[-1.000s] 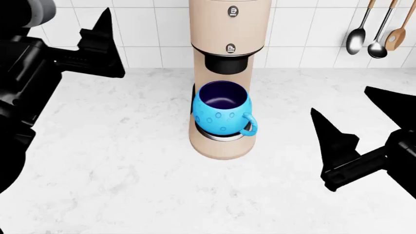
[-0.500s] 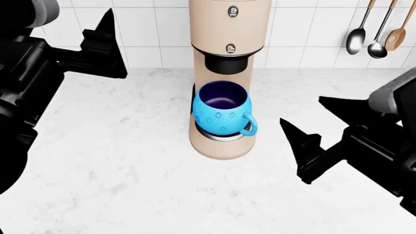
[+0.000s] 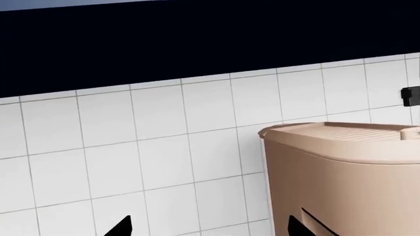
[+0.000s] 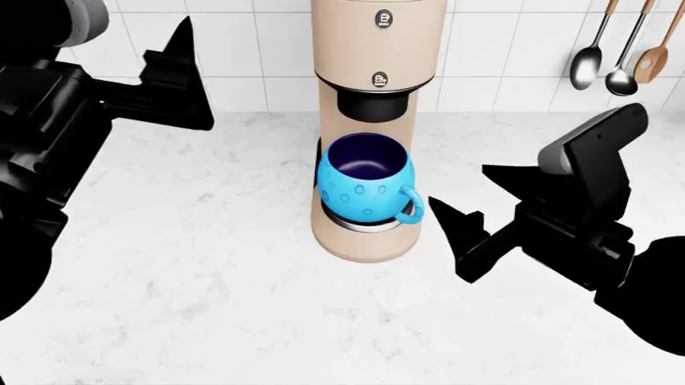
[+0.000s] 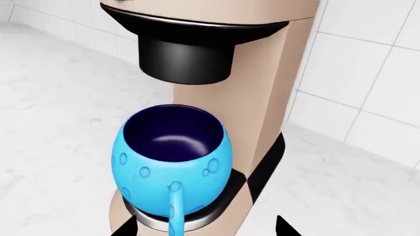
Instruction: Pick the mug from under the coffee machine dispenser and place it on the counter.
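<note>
The round-bellied bright blue mug (image 4: 364, 181) sat on the drip tray beneath the black nozzle of the tall beige coffee machine (image 4: 377, 48), its loop handle turned toward the right gripper (image 4: 479, 210). That gripper stood just beside the handle, jaws spread and empty, probably lined up to grasp it. The left gripper (image 4: 176, 76), raised well apart from the mug, also looked spread.

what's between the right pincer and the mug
Nothing: in the head view only bare counter separates the open right pincer from the mug, whose handle faces it.
</note>
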You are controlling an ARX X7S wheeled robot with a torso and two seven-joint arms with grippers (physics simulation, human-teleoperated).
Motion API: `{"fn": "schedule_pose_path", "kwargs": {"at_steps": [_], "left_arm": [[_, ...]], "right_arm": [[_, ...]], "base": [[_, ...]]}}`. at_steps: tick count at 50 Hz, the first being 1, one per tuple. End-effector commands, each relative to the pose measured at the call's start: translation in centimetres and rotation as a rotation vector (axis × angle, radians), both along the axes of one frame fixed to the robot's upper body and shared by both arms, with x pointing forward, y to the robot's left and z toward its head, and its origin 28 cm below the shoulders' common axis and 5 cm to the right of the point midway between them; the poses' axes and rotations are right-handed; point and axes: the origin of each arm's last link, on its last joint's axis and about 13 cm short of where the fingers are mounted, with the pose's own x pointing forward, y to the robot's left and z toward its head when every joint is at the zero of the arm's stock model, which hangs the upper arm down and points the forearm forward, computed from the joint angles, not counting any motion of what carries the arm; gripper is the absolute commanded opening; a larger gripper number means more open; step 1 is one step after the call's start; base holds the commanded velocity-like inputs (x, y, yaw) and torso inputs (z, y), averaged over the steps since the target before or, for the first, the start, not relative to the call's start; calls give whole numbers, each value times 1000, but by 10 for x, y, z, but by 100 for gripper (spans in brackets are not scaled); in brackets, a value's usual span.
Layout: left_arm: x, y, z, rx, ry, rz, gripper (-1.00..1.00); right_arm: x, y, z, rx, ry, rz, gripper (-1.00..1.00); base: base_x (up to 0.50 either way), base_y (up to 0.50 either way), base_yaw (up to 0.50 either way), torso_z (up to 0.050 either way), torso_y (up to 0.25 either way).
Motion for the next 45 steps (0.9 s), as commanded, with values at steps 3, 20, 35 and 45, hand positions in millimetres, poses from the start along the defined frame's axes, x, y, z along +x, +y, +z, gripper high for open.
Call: {"fn": "schedule_pose_path", "kwargs": {"at_steps": [3,20,35,45], "left_arm": [[2,-1,-1,-3,0,-7,100],[1,3,-1,-11,-4,4,100],[-1,3,0,-12,-13,7,100],[3,3,0,-8,-12,6,100]], "right_arm": [[17,7,-12,0,23,40,100],[23,16,-24,-6,62,75,100],[23,14,-35,1,83,50,100],[34,16,-42,12,92,56,100]], "base": [[0,0,0,0,0],[0,0,0,0,0],[0,0,0,0,0],[0,0,0,0,0]]}}
